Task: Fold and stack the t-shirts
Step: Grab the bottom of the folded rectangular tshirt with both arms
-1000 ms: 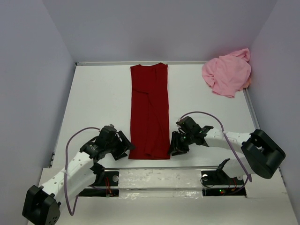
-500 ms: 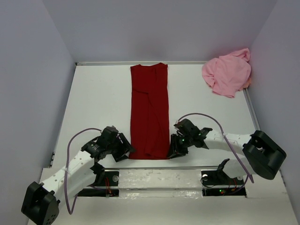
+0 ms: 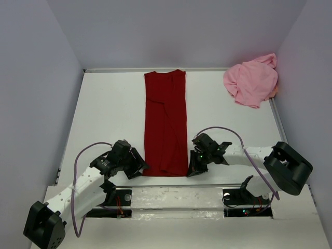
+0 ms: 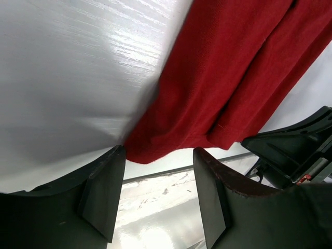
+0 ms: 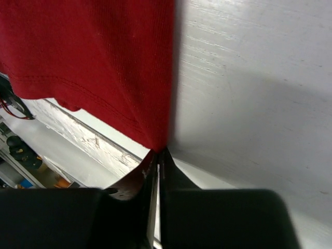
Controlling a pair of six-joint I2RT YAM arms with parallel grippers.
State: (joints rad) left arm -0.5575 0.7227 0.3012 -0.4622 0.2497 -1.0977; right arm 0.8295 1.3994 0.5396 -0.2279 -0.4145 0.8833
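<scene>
Two t-shirts on desk [image 3: 109,114]: one dark red t-shirt [image 3: 165,124] lying flat, one pink t-shirt [image 3: 251,80] bunched. Left end effector [image 3: 140,167] wide; right end effector [image 3: 191,169] pinching the dark red t-shirt's corner.

Bright, even light; soft shadows

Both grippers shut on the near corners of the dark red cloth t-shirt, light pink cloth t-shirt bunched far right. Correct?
No: only the right gripper is shut on the dark red cloth t-shirt. The left wrist view shows the left gripper open at its corner. Rest holds.
</scene>
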